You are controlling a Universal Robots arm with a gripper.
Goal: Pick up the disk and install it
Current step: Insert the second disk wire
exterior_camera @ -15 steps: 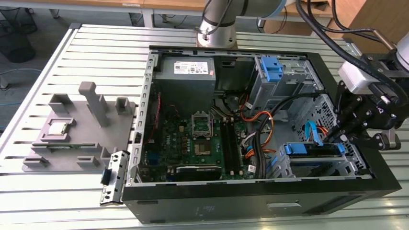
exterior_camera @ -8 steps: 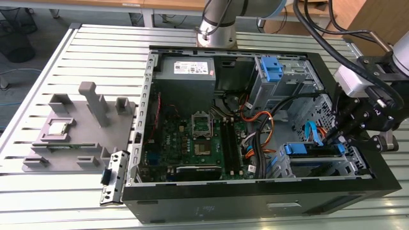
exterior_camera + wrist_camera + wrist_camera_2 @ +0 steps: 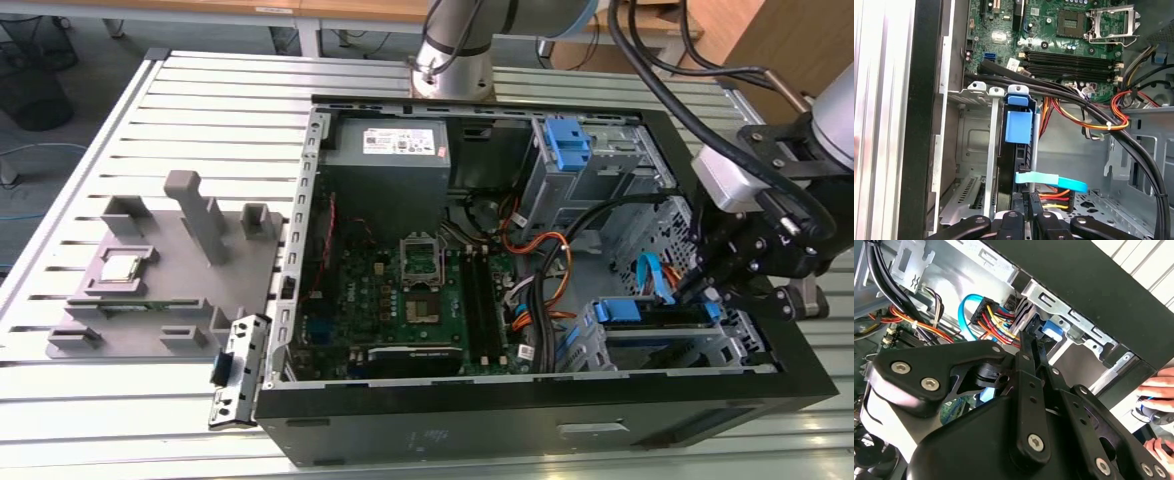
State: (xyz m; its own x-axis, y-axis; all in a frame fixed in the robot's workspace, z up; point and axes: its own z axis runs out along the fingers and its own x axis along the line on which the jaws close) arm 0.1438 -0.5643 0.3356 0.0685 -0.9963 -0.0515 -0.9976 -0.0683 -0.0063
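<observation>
Black tool (image 3: 1026, 212) fingers pinched together at the disk (image 3: 1019, 150) seated in its bay.

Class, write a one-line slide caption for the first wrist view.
Gripper at the blue-railed disk standing in its drive cage, beside the motherboard.

One computer case (image 3: 534, 420). One motherboard (image 3: 400, 290) inside, one power supply (image 3: 387, 145). Two blue drive carriers in the exterior view: one upper (image 3: 571, 145), one lower (image 3: 654, 312), the latter possibly holding the disk (image 3: 1021, 150). One grey fixture block (image 3: 160, 270). One gripper (image 3: 1026, 220).
</observation>
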